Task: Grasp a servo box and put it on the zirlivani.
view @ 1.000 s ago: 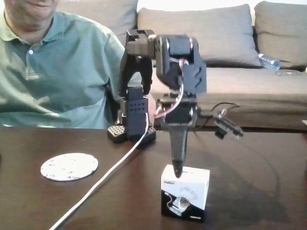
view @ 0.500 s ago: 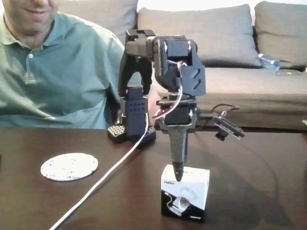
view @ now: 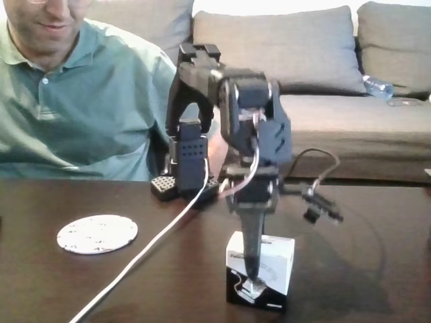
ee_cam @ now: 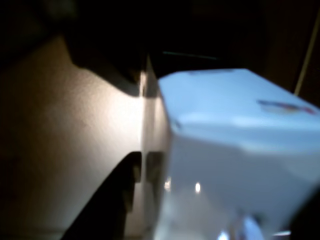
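The servo box [view: 277, 254], white on top with a black printed front, stands on the dark table near the front edge in the fixed view. My gripper [view: 254, 268] points straight down at it. One dark finger [view: 252, 252] reaches down across the box's front face, while the other is hidden behind the box, so the jaws stand apart around it. The box rests on the table. In the wrist view the white box [ee_cam: 235, 130] sits between the dark fingers. The zirlivani [view: 97, 233], a flat speckled white disc, lies far to the left.
A white cable [view: 155, 241] runs diagonally from the arm base [view: 185, 183] between box and disc. A person in a green shirt [view: 74, 108] sits behind the table at left. A grey sofa [view: 337, 67] with a bottle [view: 377, 86] is behind.
The arm has lowered: the fingertip that hovered at the box's top edge now reaches down over its front face. Box and disc have not moved.
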Robot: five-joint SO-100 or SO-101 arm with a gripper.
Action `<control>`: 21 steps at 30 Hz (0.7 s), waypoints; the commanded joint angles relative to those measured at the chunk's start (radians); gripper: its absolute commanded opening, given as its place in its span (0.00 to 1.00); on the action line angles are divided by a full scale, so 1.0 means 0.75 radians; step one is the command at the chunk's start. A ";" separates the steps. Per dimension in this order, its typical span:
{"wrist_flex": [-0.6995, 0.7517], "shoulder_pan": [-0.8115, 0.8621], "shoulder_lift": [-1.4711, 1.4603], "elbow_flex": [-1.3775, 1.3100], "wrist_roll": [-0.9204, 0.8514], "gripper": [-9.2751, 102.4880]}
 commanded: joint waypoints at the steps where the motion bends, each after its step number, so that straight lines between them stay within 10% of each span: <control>1: -0.014 -0.004 -0.010 -0.008 -0.004 0.39; 9: -0.014 -0.006 -0.014 -0.027 -0.004 0.17; 21: 0.209 0.006 0.245 -0.198 -0.022 0.17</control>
